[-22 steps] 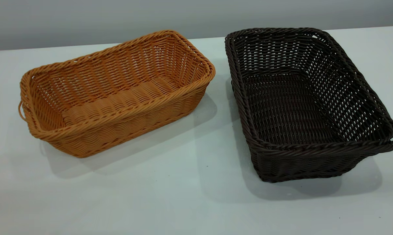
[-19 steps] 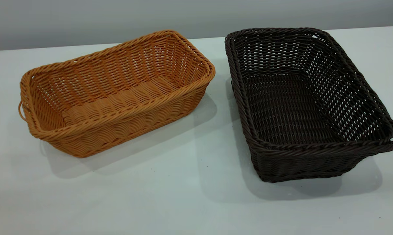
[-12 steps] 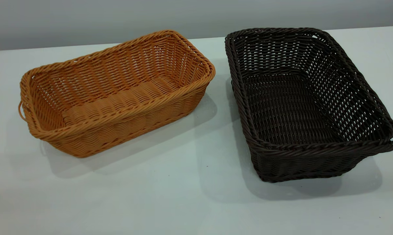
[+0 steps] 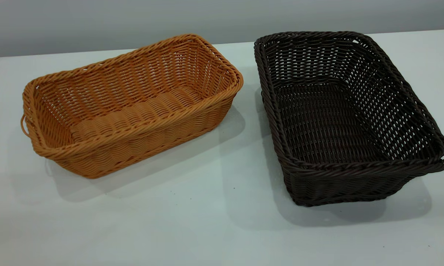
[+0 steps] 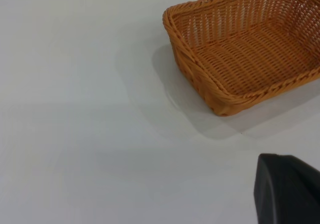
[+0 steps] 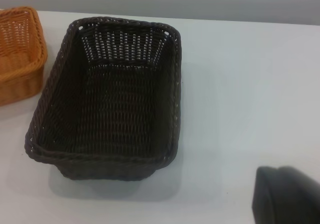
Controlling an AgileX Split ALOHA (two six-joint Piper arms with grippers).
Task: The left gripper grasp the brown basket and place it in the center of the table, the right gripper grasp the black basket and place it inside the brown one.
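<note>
Baskets untouched: brown basket (image 4: 129,107) at table's (image 4: 214,229) left, black basket (image 4: 347,118) just beside it, apart.
I judge the wicker light and stiff, so I'd pinch the braided rim; whether either gripper's fingers are apart or closed, I cannot tell.

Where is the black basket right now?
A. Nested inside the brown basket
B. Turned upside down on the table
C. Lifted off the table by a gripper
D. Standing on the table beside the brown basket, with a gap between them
D: the black basket sits upright on the table next to the brown basket, with bare tabletop between them and no gripper touching it.
</note>
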